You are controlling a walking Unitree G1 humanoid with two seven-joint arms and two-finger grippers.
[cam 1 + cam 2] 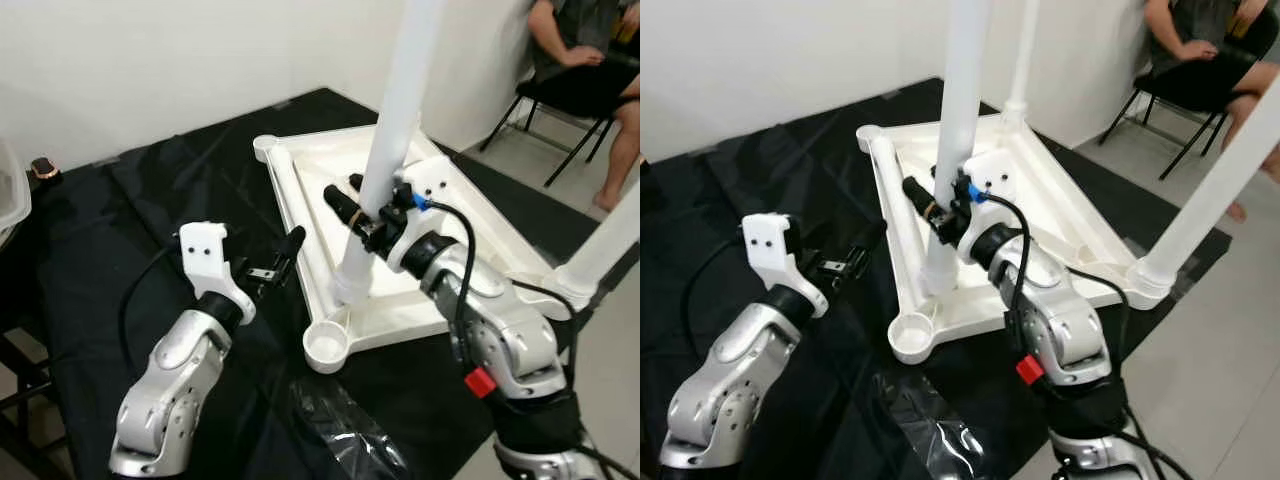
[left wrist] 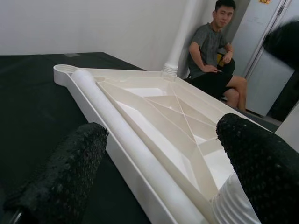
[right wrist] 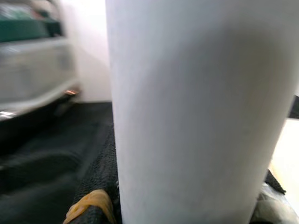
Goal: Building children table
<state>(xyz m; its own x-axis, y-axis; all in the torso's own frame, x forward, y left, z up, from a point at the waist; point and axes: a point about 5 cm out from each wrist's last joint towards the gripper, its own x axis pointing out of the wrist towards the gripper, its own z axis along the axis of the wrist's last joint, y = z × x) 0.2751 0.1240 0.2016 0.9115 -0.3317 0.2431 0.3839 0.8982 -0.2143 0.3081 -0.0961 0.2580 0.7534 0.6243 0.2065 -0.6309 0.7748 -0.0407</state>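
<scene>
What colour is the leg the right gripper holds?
White leg, clearest in the right eye view.

One white tabletop (image 1: 1060,215) lies upside down on one black cloth (image 1: 770,170). Three white table legs (image 1: 960,120) stand upright on it and one leg (image 2: 126,140) lies flat. Two grippers, the left gripper (image 1: 283,258) and the right gripper (image 1: 352,210), and one seated person (image 1: 585,50).

No text, label, brand or number can be read anywhere. A small orange sign (image 2: 264,1) sits at the top edge of the left wrist view, on the pale door behind the seated person (image 2: 212,56), but it is cut off and illegible.
</scene>
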